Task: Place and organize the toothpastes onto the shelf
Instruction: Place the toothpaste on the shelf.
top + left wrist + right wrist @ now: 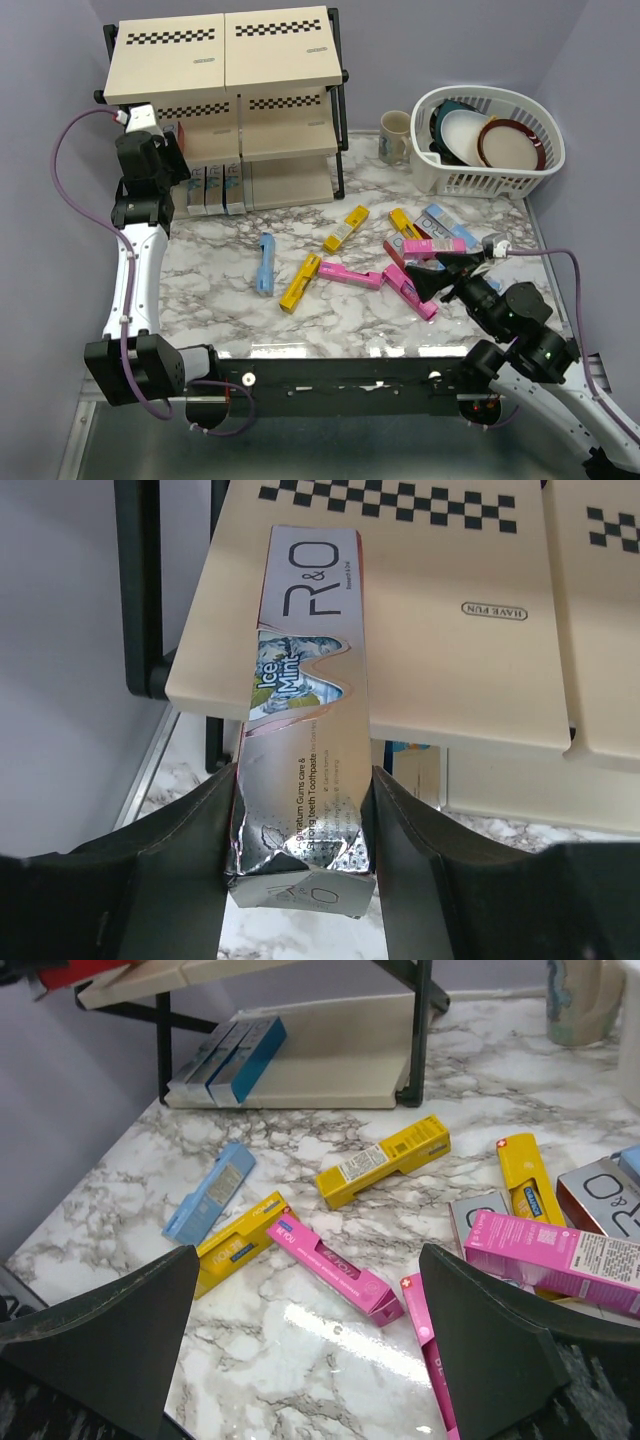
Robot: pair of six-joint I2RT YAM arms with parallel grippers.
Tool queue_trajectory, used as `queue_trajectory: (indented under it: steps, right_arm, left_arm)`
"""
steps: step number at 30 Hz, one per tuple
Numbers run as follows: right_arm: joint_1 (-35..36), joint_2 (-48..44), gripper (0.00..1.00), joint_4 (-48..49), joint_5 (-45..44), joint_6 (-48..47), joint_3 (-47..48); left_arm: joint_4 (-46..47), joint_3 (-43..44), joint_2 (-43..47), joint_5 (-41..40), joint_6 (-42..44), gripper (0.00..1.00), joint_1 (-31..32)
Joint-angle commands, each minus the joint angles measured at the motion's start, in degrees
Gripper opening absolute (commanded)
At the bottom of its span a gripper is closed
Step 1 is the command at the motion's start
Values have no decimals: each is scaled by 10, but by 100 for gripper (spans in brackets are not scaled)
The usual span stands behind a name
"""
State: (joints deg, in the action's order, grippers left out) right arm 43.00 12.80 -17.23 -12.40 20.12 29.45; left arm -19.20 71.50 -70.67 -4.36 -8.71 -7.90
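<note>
Silver carton [305, 680], pinched at its near end by left gripper [303, 810], points lengthwise straight toward shelf [450, 670]

"R&O", "Ice Mint" on silver carton [305, 740], "HAVE FUN" upside-down on shelf board [450, 670]

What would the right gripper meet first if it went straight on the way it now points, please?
Depth is unclear, so what the open right gripper would meet first can't be told from these views.
</note>
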Motion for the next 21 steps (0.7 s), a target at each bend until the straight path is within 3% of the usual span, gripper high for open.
queue_trajectory:
  steps: [1, 11, 21]
  right_arm:
    - [-1, 19, 100, 37, 57, -25, -11]
    - [-1, -2, 100, 45, 84, -25, -24]
    - [-1, -17, 100, 43, 88, -25, -28]
  left_arm:
    - [89, -15, -7, 12, 5, 56, -3]
    - [249, -80, -31, 0, 39, 55, -4]
    - [294, -66, -75, 12, 79, 56, -26]
